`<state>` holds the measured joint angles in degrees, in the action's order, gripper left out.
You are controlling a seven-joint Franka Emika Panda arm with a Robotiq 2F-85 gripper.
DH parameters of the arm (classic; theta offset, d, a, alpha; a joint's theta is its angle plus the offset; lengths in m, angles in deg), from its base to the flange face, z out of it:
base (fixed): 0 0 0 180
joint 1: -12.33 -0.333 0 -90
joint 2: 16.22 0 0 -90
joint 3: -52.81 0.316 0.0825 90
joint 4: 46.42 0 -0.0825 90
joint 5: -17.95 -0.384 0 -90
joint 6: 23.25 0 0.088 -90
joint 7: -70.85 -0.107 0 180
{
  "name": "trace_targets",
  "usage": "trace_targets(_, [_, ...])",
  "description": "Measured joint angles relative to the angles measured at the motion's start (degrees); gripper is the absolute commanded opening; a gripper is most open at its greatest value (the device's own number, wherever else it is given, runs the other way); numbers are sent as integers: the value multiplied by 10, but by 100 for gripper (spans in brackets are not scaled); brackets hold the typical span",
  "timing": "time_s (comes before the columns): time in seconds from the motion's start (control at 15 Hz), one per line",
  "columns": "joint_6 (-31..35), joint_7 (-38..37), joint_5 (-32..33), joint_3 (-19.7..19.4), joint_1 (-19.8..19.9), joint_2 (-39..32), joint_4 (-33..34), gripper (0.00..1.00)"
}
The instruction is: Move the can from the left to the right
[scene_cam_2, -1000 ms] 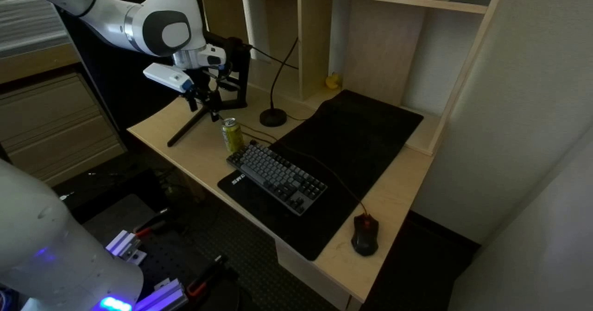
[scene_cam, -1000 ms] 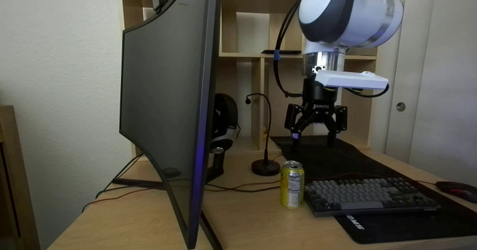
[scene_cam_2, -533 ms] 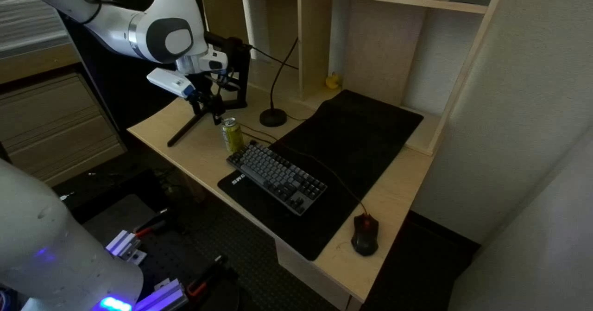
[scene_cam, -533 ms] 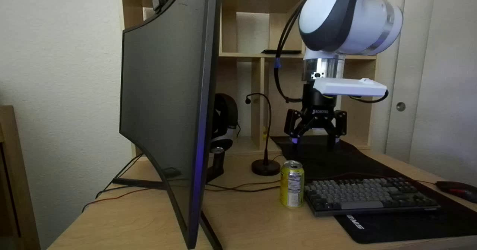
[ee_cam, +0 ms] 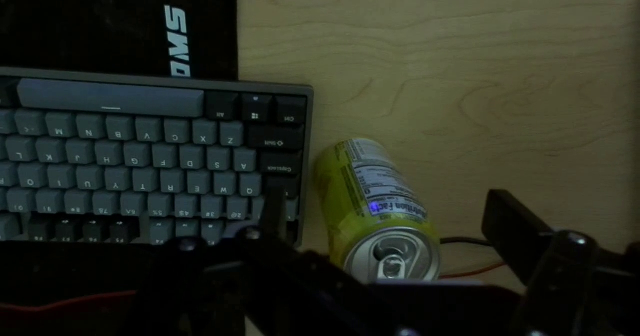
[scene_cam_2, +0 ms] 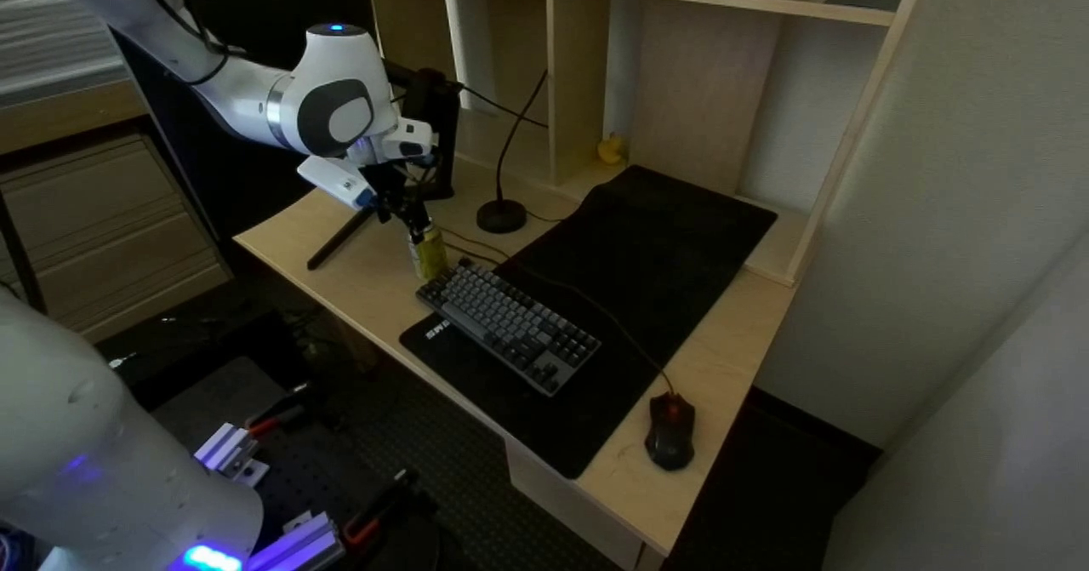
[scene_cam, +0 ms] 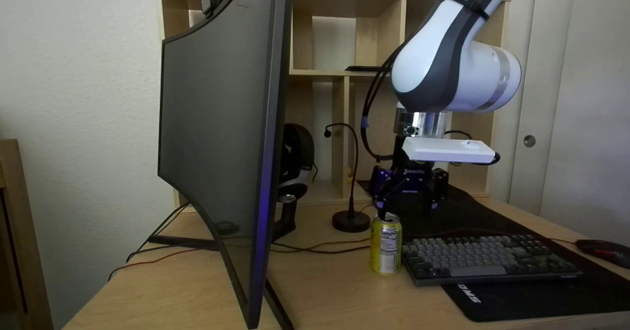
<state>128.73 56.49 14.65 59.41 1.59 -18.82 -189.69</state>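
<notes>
Wrist view: can showing between the hand's 2 spread fingers.

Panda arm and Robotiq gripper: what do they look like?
The Panda arm has rounded white shells with dark grey panels, a silvery wrist section, and black cables banded with blue tape. A flat white box sits at the wrist. The Robotiq gripper is black, with angular linkages and small pale ROBOTIQ lettering.
</notes>
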Motion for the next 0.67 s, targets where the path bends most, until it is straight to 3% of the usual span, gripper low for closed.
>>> trace_targets(0.33, [3,1,3,0,0,1,1,100])
trace_targets(0.67, [19,-15,48,-2,0,1,1,100])
